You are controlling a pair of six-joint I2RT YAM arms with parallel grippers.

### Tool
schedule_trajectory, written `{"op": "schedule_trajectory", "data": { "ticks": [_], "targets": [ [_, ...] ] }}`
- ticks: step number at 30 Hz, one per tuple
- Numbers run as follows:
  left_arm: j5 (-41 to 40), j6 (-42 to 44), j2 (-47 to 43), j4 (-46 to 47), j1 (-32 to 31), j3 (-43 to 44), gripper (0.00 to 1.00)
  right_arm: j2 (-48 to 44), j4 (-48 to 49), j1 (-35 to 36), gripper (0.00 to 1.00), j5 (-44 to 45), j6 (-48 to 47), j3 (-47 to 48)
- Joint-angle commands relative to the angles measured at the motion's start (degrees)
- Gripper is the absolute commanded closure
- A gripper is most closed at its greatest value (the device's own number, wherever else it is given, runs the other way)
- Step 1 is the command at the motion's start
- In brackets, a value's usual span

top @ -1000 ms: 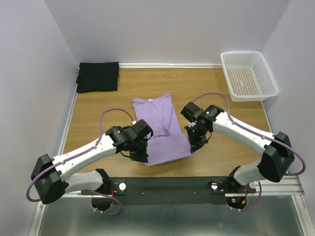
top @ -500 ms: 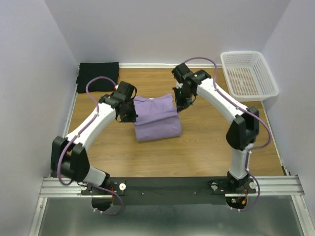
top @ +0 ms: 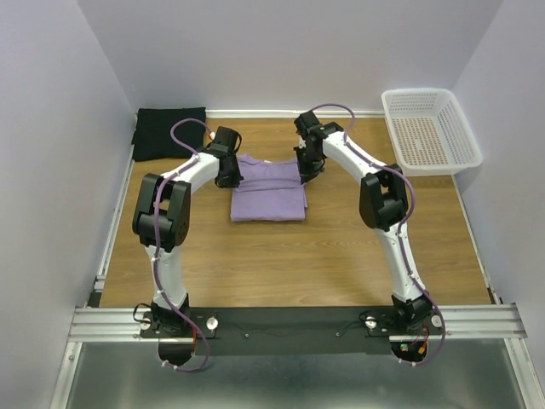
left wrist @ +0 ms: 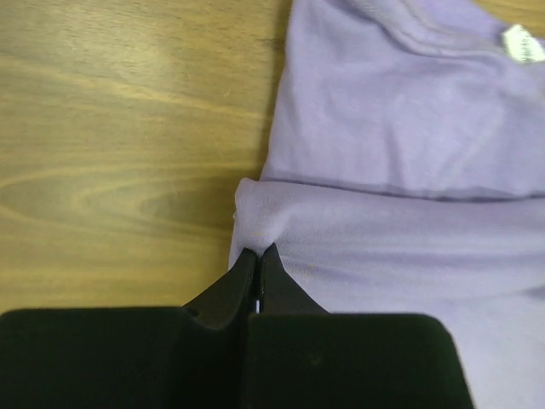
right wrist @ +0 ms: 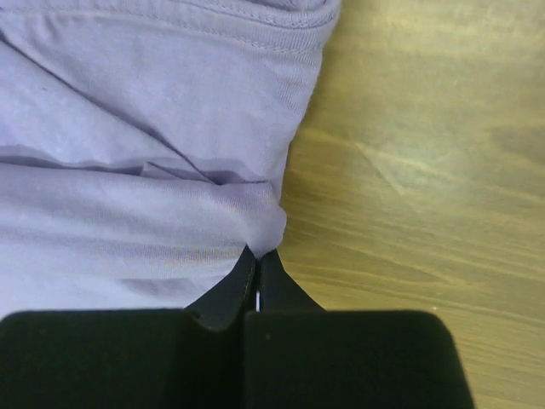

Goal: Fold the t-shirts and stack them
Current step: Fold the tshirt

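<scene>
1. so the lavender shirt sits folded mid-surface, with the black shirt off in the far-left corner
2. left jaws and right jaws are both clenched on the lavender shirt's far fold corners

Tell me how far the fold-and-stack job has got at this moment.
Done: the black shirt lies folded in the far left corner, and the lavender shirt is doubled over into a rectangle mid-table. In hand: the left gripper and right gripper are each shut on a corner of its top layer, just short of the collar. Left: release, perhaps fold once more, then stack the two shirts, which lie apart.
</scene>
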Motion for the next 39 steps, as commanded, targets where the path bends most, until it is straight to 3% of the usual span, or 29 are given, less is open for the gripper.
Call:
{"op": "schedule_trajectory", "data": {
  "ticks": [1, 5, 9, 14, 18, 21, 22, 23, 24, 28, 34, 39],
  "targets": [
    [-5.2, 2.3, 1.2, 3.9, 2.4, -0.2, 1.00, -0.5, 3.5, -1.8, 1.00, 4.9, -3.0, -1.3],
    [-4.8, 2.5, 0.9, 6.8, 2.5, -1.9, 1.00, -1.9, 6.5, -1.9, 1.00, 5.8, -1.9, -3.9],
    [-4.4, 2.6, -1.2, 8.7, 2.5, -3.0, 0.87, -3.7, 7.8, -1.9, 0.93, 7.0, -1.1, -5.5],
    [-4.1, 2.8, -4.0, 10.5, 2.3, -3.7, 0.80, -7.1, 9.9, -1.9, 0.92, 9.1, -1.1, -7.7],
    [-4.2, 2.9, -5.1, 11.8, 2.3, -3.8, 0.82, -7.6, 10.5, -1.8, 0.92, 9.4, -0.9, -9.4],
    [-4.4, 3.2, -5.0, 11.9, 2.2, -3.5, 0.80, -7.8, 11.6, -1.9, 0.78, 10.0, -0.4, -9.8],
    [-4.2, 3.4, -4.9, 12.1, 2.2, -3.4, 0.78, -8.3, 11.8, -1.9, 0.65, 10.4, -0.3, -10.0],
    [-4.4, 3.4, -5.0, 12.1, 2.2, -3.5, 0.73, -8.5, 12.2, -1.9, 0.59, 10.9, -0.3, -10.1],
    [-4.4, 3.5, -5.8, 12.0, 2.2, -3.6, 0.61, -9.5, 12.3, -1.9, 0.50, 11.2, -0.3, -10.0],
    [-3.9, 3.3, -10.9, 11.9, 1.9, -4.6, 0.36, -12.3, 12.6, -1.9, 0.41, 11.6, -1.5, -11.0],
    [-6.4, 2.3, -20.3, 10.4, -3.1, -9.9, 0.37, -21.3, 15.8, -0.4, 0.40, 7.3, -2.5, -20.5],
    [-5.4, -0.3, -21.7, 11.7, -7.9, -16.6, 0.48, -28.4, 22.6, 1.8, 0.40, -0.5, 0.9, -31.3]
  ]
}}
